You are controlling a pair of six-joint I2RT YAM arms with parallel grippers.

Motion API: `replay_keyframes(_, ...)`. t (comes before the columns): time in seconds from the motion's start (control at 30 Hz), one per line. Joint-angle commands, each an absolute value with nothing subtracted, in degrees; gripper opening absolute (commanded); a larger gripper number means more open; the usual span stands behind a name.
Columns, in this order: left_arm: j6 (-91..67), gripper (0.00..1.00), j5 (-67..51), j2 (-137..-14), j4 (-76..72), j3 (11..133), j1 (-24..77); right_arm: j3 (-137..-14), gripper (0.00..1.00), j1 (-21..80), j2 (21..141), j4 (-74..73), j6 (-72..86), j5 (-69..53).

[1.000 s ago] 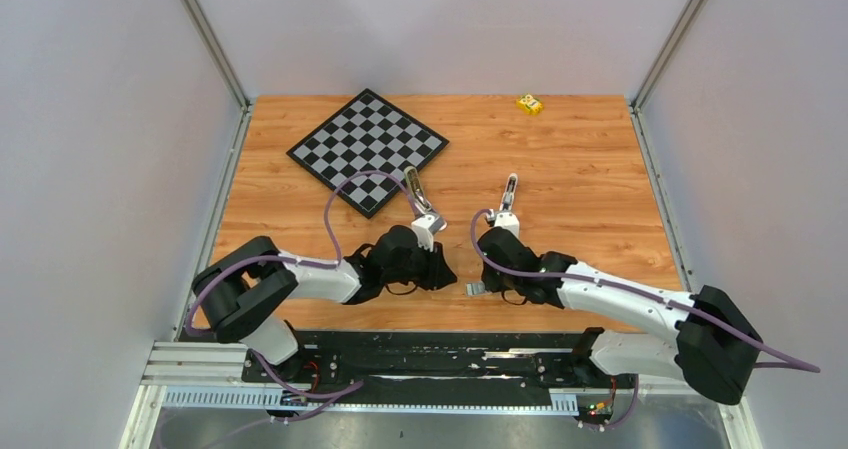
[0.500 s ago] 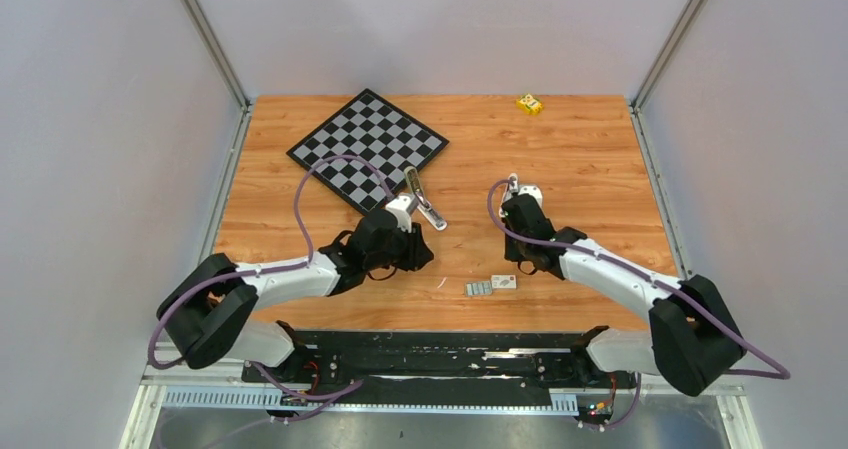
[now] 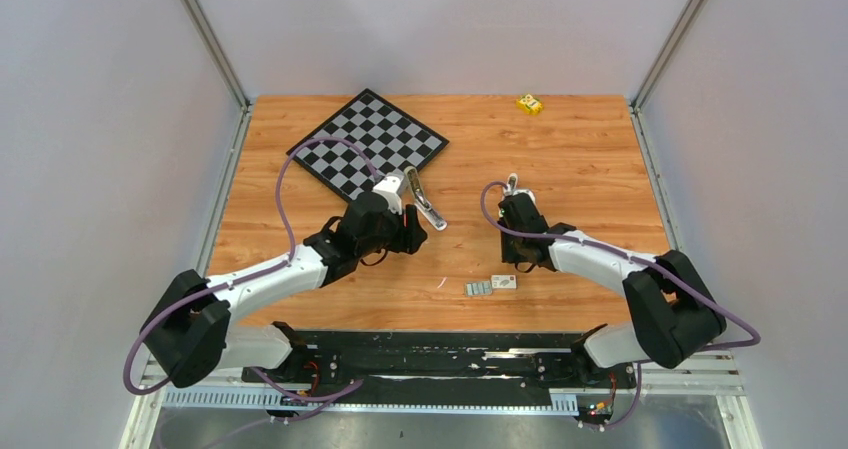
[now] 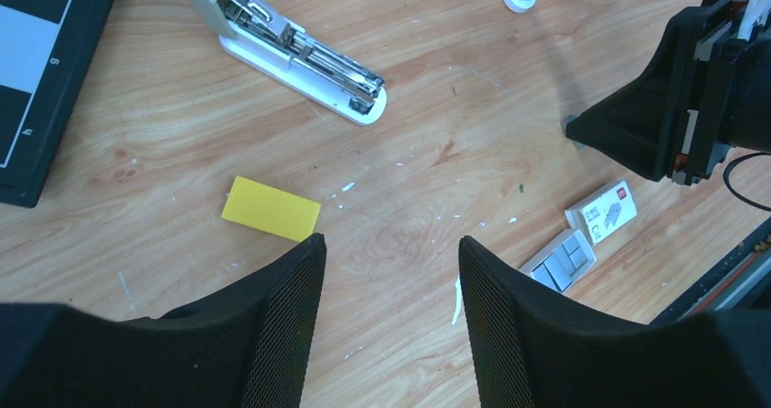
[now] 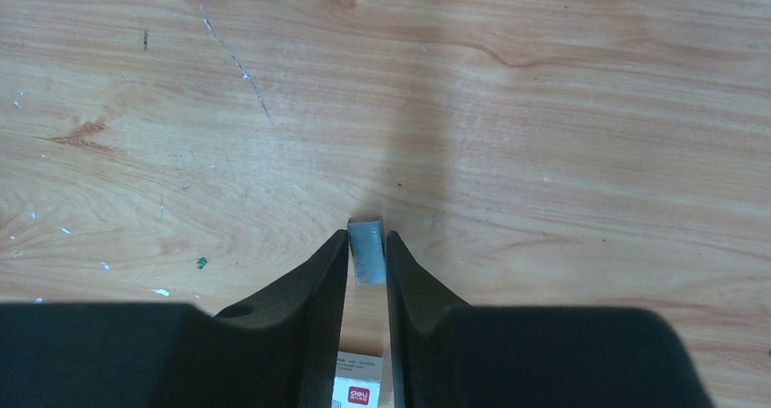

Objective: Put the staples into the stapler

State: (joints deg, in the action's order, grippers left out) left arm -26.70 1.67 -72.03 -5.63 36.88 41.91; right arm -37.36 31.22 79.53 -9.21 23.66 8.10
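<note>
The small white box [image 5: 357,392], seen between the fingers in the right wrist view, carries a red logo with white lettering that appears to read "deli"; the line above it is too small to read. The chessboard [image 4: 27,108] border shows coordinate marks: "f", a character resembling "g" or "9", and "h".

My wooden table [image 3: 600,159] carries a checkerboard [image 3: 368,151] at its far left. Just right of the board's near corner my stapler [image 3: 424,200] lies flipped open, its metal tray showing. A yellow block [image 4: 271,209] sits on the near side of it, apart. Another small yellow thing [image 3: 529,103] rests at the far edge, to the right. By the near edge, centre, a grey block of staples [image 3: 479,288] lies just beside a small white labelled box [image 3: 504,282], the box on the right.
</note>
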Motion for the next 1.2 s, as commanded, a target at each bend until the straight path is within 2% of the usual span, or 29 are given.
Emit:
replay_keyframes(0.0,-25.1,0.59,1.8,-70.5,-3.0,38.4,41.2,-38.0,0.27,30.3,80.6,-9.1,21.9,7.3)
replay_keyframes(0.23,-24.6,0.60,0.4,-70.4,-3.2,38.0,41.0,-39.1,0.28,30.2,81.4,-11.0,19.2,8.1)
replay_keyframes(0.4,-24.7,0.60,-1.0,-70.4,-3.3,37.8,40.9,-40.2,0.25,30.1,82.3,-12.2,18.6,8.1)
replay_keyframes(0.83,-24.8,0.58,-2.1,-68.4,-2.6,36.4,40.9,-41.6,0.21,30.1,83.2,-14.0,23.7,9.4)
replay_keyframes(1.17,-20.3,0.57,-0.1,-66.5,5.4,40.5,40.9,-50.1,0.19,29.2,83.0,-16.4,25.5,14.9)
